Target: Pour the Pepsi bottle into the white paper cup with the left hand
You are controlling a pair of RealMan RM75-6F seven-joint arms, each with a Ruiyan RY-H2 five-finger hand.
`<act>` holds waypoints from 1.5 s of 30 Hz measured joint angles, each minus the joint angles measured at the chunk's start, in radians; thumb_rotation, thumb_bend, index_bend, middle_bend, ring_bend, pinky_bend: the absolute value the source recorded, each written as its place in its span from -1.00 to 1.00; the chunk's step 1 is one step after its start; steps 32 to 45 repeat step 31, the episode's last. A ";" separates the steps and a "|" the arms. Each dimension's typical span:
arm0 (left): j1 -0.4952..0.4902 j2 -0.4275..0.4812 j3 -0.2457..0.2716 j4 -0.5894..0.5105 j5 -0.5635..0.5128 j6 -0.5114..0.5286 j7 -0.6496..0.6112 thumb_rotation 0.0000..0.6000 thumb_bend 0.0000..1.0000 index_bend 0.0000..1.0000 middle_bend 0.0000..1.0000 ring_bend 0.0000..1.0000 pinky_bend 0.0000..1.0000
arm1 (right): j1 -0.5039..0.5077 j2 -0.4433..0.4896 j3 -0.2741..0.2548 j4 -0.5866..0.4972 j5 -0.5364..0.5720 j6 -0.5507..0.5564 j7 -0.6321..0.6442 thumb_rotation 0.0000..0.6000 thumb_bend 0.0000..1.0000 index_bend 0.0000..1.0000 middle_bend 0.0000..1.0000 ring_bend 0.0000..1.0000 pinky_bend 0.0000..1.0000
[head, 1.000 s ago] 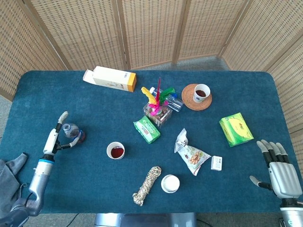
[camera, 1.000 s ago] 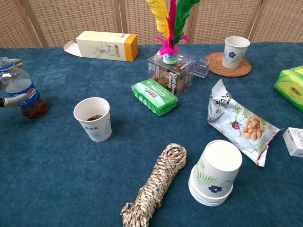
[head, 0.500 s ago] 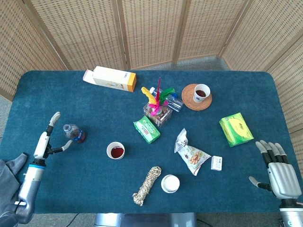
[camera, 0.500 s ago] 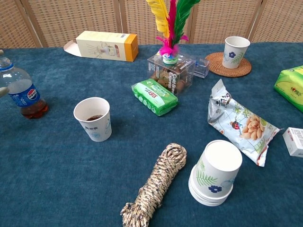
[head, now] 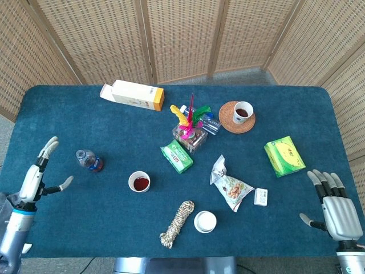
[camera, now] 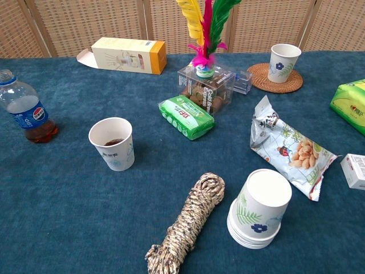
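1. Deep blue felt-like table covering point(head: 114, 228) filling most of both views; woven wicker folding screens point(head: 182, 34) closing in the room along the top of the frame, grey floor showing at their feet.
2. Clear plastic Pepsi bottle with blue label point(camera: 25, 114) upright at the left edge of the chest view, a little dark liquid at its bottom, cap off as far as can be seen.
3. White paper cup with dark liquid inside point(camera: 112, 144) standing right of the bottle, near but apart.
4. Left hand point(head: 35, 177) at the far left of the head view, fingers spread, holding nothing, apart from the bottle.
5. Right hand point(head: 332, 201) at the lower right, fingers extended and spread, empty.
6. Coiled braided rope point(camera: 188, 228) and stacked upturned paper cups point(camera: 259, 208) in the lower centre of the chest view.
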 measured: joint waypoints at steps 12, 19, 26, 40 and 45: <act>0.074 0.272 0.019 -0.284 -0.020 0.019 0.509 1.00 -0.34 -1.00 -1.00 -1.00 -1.00 | 0.003 -0.009 0.011 0.005 0.028 -0.005 -0.026 1.00 -0.95 -1.00 -1.00 -1.00 -1.00; 0.128 0.378 0.031 -0.476 -0.094 -0.017 0.763 1.00 -0.34 -1.00 -1.00 -1.00 -1.00 | 0.003 -0.015 0.019 0.003 0.041 0.002 -0.056 1.00 -0.95 -1.00 -1.00 -1.00 -1.00; 0.163 0.436 0.038 -0.571 -0.127 -0.044 0.831 1.00 -0.34 -1.00 -1.00 -1.00 -1.00 | 0.005 -0.024 0.031 0.009 0.062 0.005 -0.078 1.00 -0.95 -1.00 -1.00 -1.00 -1.00; 0.176 0.457 0.041 -0.599 -0.128 -0.058 0.826 1.00 -0.34 -1.00 -1.00 -1.00 -1.00 | 0.005 -0.034 0.035 0.017 0.062 0.013 -0.091 1.00 -0.95 -1.00 -1.00 -1.00 -1.00; 0.176 0.457 0.041 -0.599 -0.128 -0.058 0.826 1.00 -0.34 -1.00 -1.00 -1.00 -1.00 | 0.005 -0.034 0.035 0.017 0.062 0.013 -0.091 1.00 -0.95 -1.00 -1.00 -1.00 -1.00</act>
